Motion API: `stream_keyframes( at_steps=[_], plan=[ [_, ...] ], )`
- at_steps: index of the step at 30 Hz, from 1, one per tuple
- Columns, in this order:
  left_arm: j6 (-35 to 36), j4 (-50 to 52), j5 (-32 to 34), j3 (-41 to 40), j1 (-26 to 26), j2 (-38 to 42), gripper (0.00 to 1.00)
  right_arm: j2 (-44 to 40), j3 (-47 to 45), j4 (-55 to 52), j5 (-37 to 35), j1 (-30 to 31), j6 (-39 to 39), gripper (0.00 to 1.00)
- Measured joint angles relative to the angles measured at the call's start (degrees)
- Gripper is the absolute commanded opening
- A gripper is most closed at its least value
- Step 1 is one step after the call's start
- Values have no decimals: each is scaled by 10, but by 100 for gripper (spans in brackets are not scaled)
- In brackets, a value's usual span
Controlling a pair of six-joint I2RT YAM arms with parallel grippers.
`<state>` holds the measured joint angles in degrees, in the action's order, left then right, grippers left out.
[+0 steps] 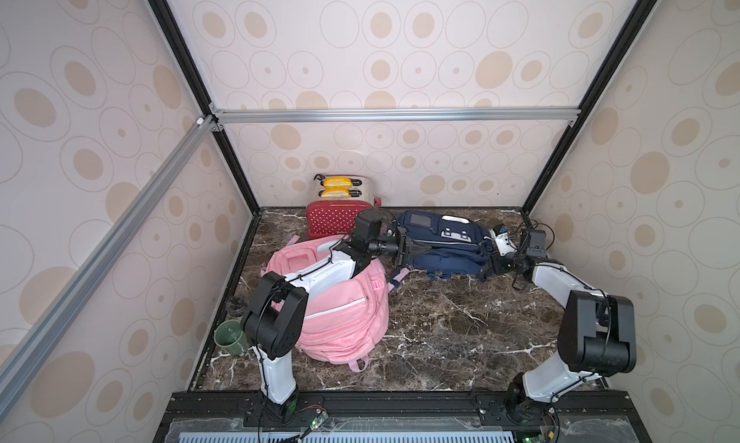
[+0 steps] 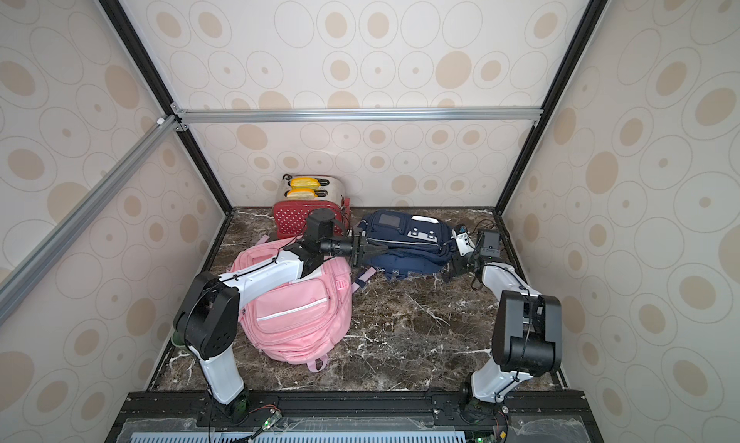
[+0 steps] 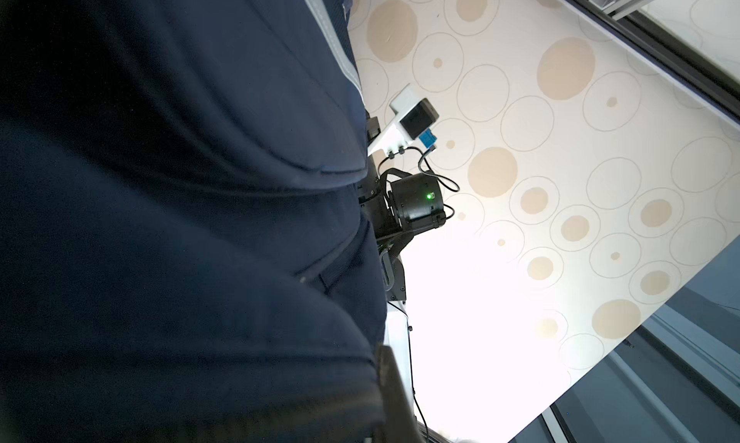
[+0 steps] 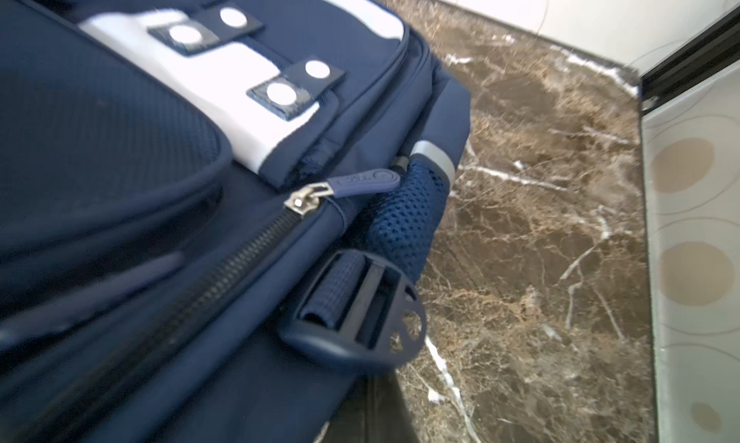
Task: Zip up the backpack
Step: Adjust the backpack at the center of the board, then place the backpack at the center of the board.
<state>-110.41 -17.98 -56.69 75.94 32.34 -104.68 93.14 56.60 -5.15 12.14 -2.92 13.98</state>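
Observation:
The navy backpack [image 1: 440, 236] [image 2: 404, 236] lies flat at the back of the marble table, in both top views. My left gripper [image 1: 425, 248] [image 2: 381, 249] is shut on a pinch of fabric at its left end; in the left wrist view the backpack [image 3: 180, 220] fills the left half of the picture and one finger [image 3: 394, 389] shows past it. My right gripper [image 1: 490, 269] [image 2: 454, 268] is shut at the backpack's right lower corner, its fabric lying over the jaws. The right wrist view shows the metal zipper slider [image 4: 300, 200], its blue pull tab [image 4: 366, 180] and a strap buckle [image 4: 360, 313] above one finger [image 4: 384, 413].
A pink backpack [image 1: 340, 300] lies under the left arm at front left. A red toaster [image 1: 336, 218] holding yellow slices stands against the back wall. A green mug [image 1: 230, 337] sits at the left edge. Walls enclose the table on three sides.

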Motion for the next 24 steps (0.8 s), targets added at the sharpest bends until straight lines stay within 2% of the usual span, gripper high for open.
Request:
stream_keyframes(
  at_steps=[7,9,12,13,19,24],
  plan=[
    [-40,-46,10,-10,0,0,0,59,56,-23,-23,-18,4,0],
    [-43,-54,13,-10,0,0,0,59,67,-31,-27,-24,-4,25],
    [-46,-58,15,-10,0,0,0,47,67,-47,-31,-27,-24,46],
    [-47,-61,15,-12,0,0,0,43,67,-56,-28,-27,-31,49],
    [-73,-119,14,-55,0,0,0,24,68,-129,24,-26,-36,50],
    [-82,-137,11,-57,0,-1,0,21,63,-171,76,-33,-15,51]
  ],
)
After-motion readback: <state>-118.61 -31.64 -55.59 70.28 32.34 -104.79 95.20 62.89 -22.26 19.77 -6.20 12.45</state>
